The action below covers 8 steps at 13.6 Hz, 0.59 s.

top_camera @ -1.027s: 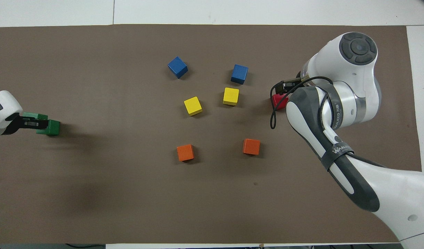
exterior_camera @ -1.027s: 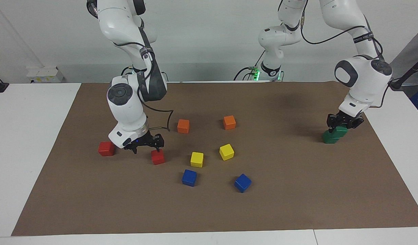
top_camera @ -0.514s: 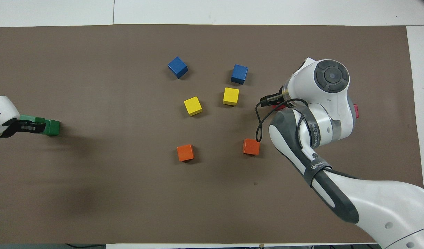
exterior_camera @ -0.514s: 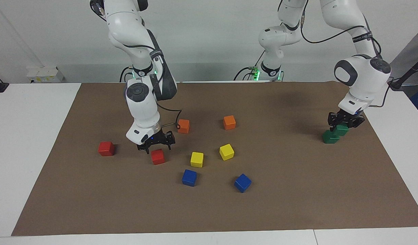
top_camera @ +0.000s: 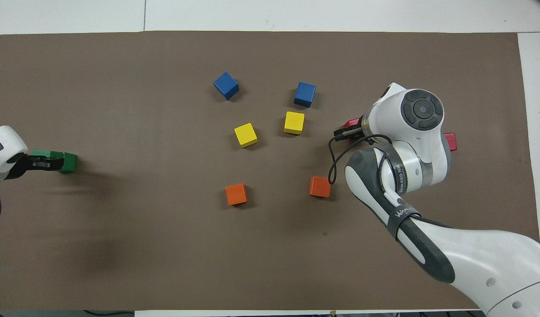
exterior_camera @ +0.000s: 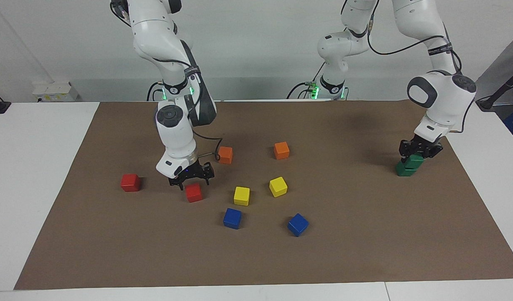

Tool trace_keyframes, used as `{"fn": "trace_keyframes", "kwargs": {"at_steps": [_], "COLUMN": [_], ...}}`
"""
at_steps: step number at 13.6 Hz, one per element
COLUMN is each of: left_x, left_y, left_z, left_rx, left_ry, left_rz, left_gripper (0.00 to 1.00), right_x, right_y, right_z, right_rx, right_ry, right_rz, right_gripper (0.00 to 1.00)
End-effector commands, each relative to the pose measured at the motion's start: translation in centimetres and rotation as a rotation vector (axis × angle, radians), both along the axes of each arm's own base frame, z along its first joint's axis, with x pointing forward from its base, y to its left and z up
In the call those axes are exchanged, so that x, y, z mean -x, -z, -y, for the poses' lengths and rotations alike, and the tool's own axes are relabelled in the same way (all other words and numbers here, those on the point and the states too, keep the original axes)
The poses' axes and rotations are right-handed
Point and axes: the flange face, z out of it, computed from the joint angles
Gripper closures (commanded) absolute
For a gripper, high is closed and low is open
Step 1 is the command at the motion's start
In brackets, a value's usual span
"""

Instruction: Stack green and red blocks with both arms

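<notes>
The left gripper (exterior_camera: 419, 151) clamps one green block (exterior_camera: 416, 160) atop the other (exterior_camera: 404, 169) (greens nearly done); the right gripper (exterior_camera: 192, 177), open, hovers over the unstacked red block (exterior_camera: 193, 192).

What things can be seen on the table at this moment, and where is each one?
green blocks: 2, dark green, at the left arm's end of the mat; upper one on the lower one, shifted sideways.
red blocks: 2, bright red, toward the right arm's end; one under the right claw, the other alone, closer to the mat's edge.
orange blocks: 2, mid-mat, nearest the robots.
yellow blocks: 2, mid-mat.
blue blocks: 2, farthest from the robots.
mat: 1, brown.
left claw: shut on the upper green block.
right claw: open, over a red block.
</notes>
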Motion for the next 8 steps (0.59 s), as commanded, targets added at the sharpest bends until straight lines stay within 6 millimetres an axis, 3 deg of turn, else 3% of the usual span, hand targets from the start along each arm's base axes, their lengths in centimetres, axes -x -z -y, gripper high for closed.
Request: {"fn": "trace_keyframes", "kwargs": {"at_steps": [1,6,8], "left_x": [0.1,-0.3,-0.3], "left_y": [0.5,1.2,1.3], "left_z": [-0.1,-0.2,-0.2], "left_rx": [0.015,0.013,0.013], "left_ry": [-0.049,-0.085,-0.091], "left_rz": [0.018,0.033,0.034], "left_gripper": [1.0,1.0,1.0], "right_x": [0.5,-0.6,-1.2], "right_y": [0.1,2.5,2.2], "right_z": [0.8,1.1,0.9], "right_rx": [0.001,-0.007,-0.011], "right_ry": [-0.024,-0.008,-0.003], "right_rz": [0.016,0.047,0.05], "right_gripper": [0.0,0.0,0.0]}}
